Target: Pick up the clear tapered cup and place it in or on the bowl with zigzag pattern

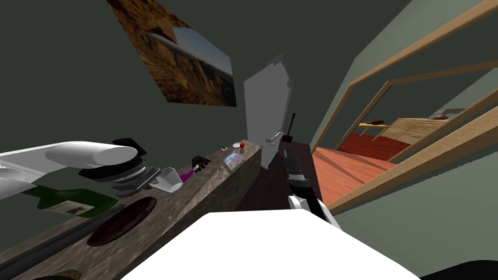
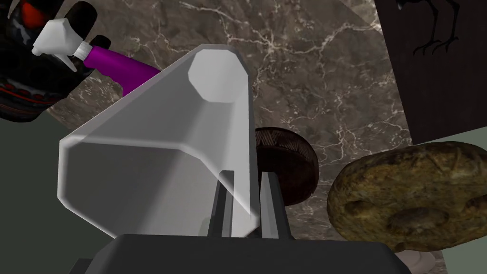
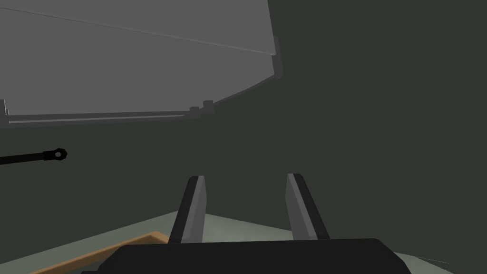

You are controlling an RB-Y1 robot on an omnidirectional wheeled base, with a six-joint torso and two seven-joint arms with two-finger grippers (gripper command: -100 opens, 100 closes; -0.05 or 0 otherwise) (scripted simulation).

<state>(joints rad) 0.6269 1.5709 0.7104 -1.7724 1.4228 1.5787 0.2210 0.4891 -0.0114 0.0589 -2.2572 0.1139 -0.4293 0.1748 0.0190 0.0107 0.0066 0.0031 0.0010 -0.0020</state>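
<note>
While my left gripper [image 2: 247, 173] is pinching the clear tapered cup [image 2: 157, 157] by its rim wall, the zigzag bowl [image 2: 290, 166] is sitting just past the fingertips.

The fingers are pressing narrowly on that one wall, one blade inside and one outside. The cup is hanging over the marble counter [image 2: 309, 71], with its long axis running away from the hand, base farthest. The cup is covering the bowl's left side, so I am judging its depth poorly. My right gripper [image 3: 247, 207] is idling wide open and empty, well apart from both.
</note>
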